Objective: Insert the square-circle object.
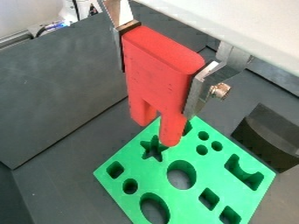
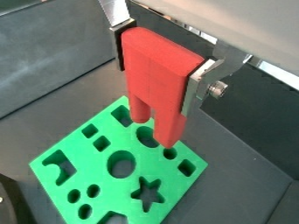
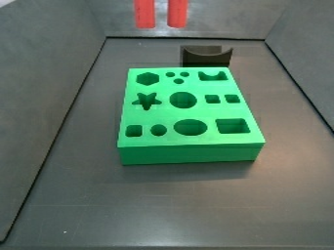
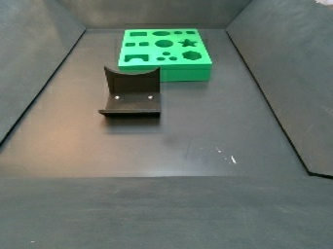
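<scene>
The tool (image 1: 160,74) pinches the red square-circle object (image 1: 156,83) by its block top, so both prongs hang free, pointing down at the green hole board (image 3: 187,109). In a side view only the prong tips show at the upper edge, high above the board, leaving room to line up. The fixture (image 4: 131,93) stands apart on the table (image 4: 196,165).

Fixture (image 4: 130,94) — dark L-shaped bracket on base plate, standing upright on dark floor (image 4: 78,195), well apart from side panels (image 4: 37,68). Panels dark, rising at both sides of floor in both side views. Small pale glints (image 4: 221,153) on floor — clear of base plate.
</scene>
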{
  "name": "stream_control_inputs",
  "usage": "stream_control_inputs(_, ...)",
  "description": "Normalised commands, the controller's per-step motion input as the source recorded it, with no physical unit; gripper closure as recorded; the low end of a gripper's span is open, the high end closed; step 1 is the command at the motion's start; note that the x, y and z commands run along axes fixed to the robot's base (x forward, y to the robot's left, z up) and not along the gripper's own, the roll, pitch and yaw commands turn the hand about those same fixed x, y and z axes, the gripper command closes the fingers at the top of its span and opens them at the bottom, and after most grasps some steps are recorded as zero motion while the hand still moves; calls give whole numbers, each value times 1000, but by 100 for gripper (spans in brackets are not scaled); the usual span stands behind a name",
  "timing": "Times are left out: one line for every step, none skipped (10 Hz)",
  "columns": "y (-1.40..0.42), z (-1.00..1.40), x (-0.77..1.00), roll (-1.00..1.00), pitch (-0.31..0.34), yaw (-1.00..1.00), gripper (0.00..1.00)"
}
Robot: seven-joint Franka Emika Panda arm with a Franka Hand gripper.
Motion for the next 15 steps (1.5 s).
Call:
stream_control_inputs(-637, -1000, 0, 19, 0, 291, 100)
stream_control_inputs(-631, -1000, 0, 24, 0, 291, 100)
stream_control_inputs(-614, -1000, 0, 26, 0, 294, 100)
stream_control_inputs(-134, -1000, 34, 77, -16, 223, 100)
stream_control_inputs(20, -760, 80, 84, 0, -17, 100)
stream_control_inputs(9, -626, 0, 129, 0, -100, 100)
stream_control_inputs(0, -763, -251, 134, -83, 0, 100)
stream_control_inputs(0, -840, -131, 121, -67, -63, 100)
stream_control_inputs(0, -766, -114, 134, -49, -114, 100)
stream_control_inputs(-9, -723, -140, 84, -50, -34, 100)
stream_control_inputs(-31, -660, -51, 0, -97, 0, 100)
stream_control_inputs(-97, -560, 0, 37, -66, 0, 100)
stream_control_inputs(-134, -463, 0, 33, 0, -63, 100)
stream_control_inputs(-51, -363, 0, 33, 0, -80, 100)
stream_control_inputs(0, -311, 120, 71, 40, -80, 100)
